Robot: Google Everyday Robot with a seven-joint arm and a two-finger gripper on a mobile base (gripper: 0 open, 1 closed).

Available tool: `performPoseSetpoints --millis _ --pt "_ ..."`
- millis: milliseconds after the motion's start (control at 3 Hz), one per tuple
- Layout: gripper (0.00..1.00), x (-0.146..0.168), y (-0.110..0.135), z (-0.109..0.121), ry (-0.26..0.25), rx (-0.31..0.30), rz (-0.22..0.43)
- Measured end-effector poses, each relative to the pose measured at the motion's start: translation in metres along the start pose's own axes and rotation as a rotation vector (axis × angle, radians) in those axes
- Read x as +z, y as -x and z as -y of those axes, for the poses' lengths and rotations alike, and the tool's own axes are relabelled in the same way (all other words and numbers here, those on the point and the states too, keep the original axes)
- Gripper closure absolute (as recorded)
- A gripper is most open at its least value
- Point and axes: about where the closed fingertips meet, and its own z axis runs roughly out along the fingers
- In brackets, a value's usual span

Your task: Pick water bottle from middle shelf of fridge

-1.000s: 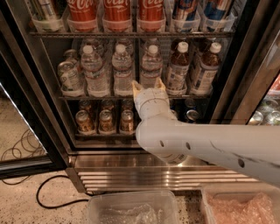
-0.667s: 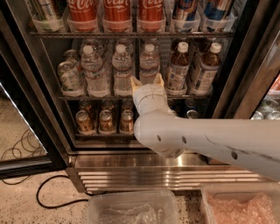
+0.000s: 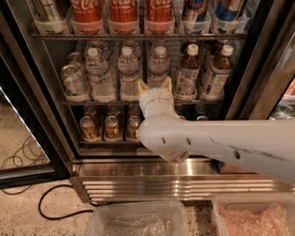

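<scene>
the gripper [image 3: 155,85] sits at the middle shelf [image 3: 76,102] front in the fridge [image 3: 152,177], fingers spread, the water bottle [image 3: 158,62] just at its 12 o'clock.

Place: a commercial drinks corner, of the sort found in a shop or staff canteen; which of the two cannot be told.
Main evidence: a tall display fridge [image 3: 260,69] with a dark frame and a ribbed stainless-steel base panel [image 3: 161,184].
Stock: wire racks filled in rows by kind: red cola cans [image 3: 122,11] on top, water and brown-liquid bottles on the middle shelf [image 3: 115,102], gold cans [image 3: 110,128] below.
Floor: speckled terrazzo [image 3: 18,133], with a black cable [image 3: 50,207] trailing across it.
Foreground: clear plastic bins [image 3: 138,219] below the fridge.
Robot: the gripper [image 3: 156,85] sits at the middle shelf, tan fingers spread on either side of a water bottle [image 3: 158,62].
</scene>
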Motion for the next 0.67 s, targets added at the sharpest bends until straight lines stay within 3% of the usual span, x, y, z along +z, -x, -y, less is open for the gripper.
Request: performPoseSetpoints --millis 667 --pt "0.37 0.0130 -0.0147 0.0134 -0.053 0.013 -0.035"
